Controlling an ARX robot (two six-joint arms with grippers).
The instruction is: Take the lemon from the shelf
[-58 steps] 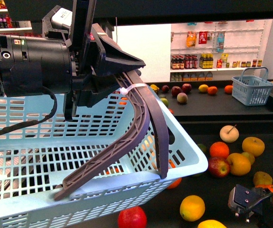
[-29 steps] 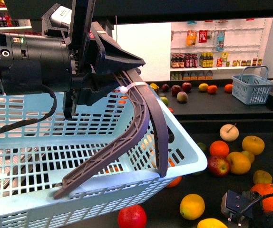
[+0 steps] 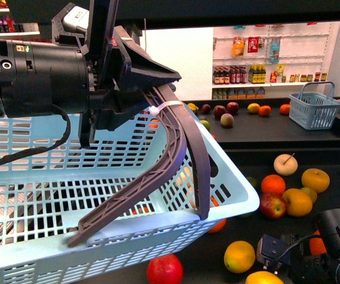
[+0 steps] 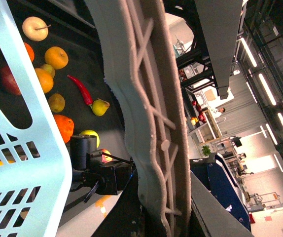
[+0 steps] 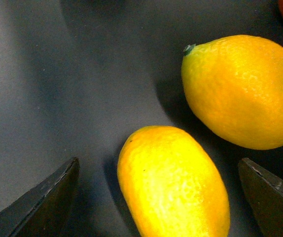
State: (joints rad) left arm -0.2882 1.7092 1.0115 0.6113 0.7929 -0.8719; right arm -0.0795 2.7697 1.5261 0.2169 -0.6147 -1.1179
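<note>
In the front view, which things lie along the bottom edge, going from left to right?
light blue basket → red apple → round orange-yellow fruit → lemon

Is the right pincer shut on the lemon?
No: the right pincer is open, its fingertips clear of the lemon on both sides, with dark surface showing between.

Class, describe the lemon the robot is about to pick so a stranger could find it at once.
Start at the pale-blue basket filling the front view, then drop to the dark shelf tray below its right corner. The lemon lies there inside the open right claw: a plain bright-yellow oval, unlike the deeper orange-yellow fruit beside it.
</note>
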